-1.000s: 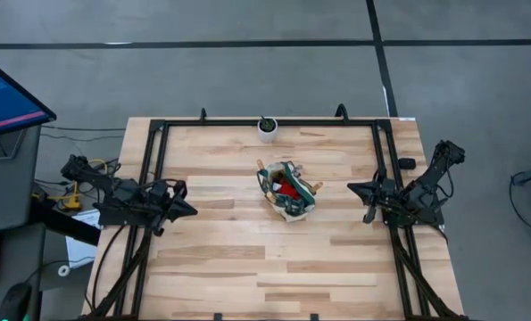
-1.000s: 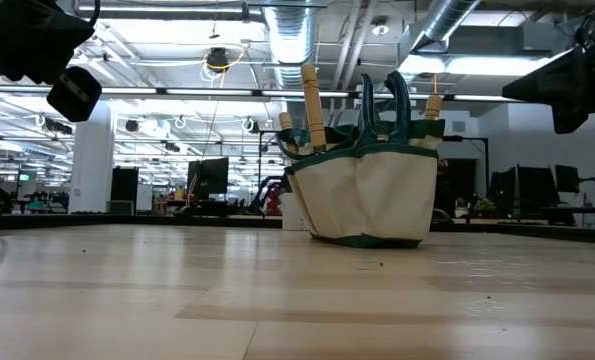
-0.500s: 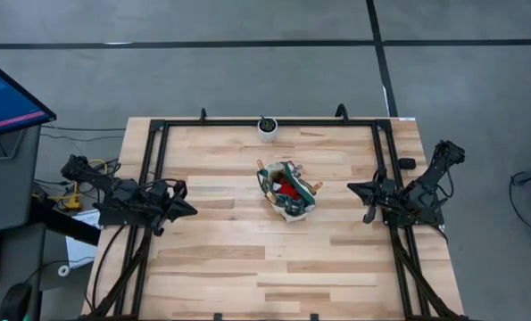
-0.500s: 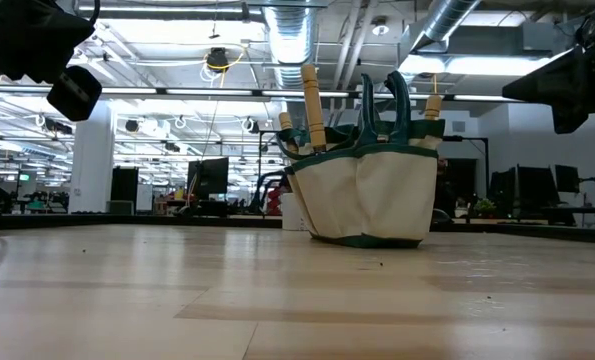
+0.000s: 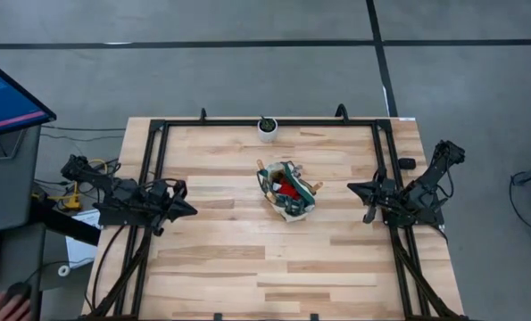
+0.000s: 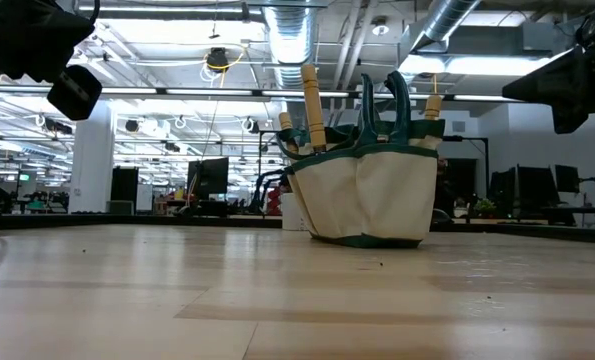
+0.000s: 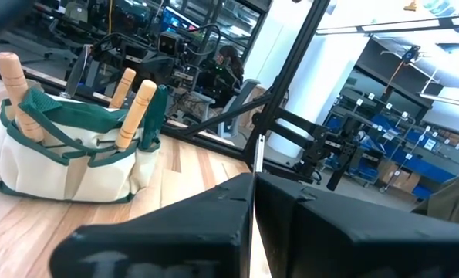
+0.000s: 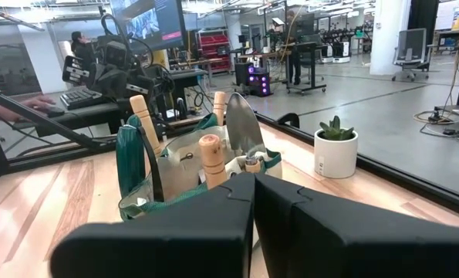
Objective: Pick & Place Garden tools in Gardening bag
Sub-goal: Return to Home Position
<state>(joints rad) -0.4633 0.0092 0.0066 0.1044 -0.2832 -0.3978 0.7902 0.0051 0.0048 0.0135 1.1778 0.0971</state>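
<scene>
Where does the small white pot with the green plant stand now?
In the high view, the white pot stands near the top edge of the table, about midway across, a short way above the gardening bag and not touching it.

In the low view the gardening bag hid every blade; I saw only wooden handles sticking out. From above its contents were too small to sort, and a person's hand was cut by the picture's edge.

Gardening bag centred, tools seemingly inside
</scene>
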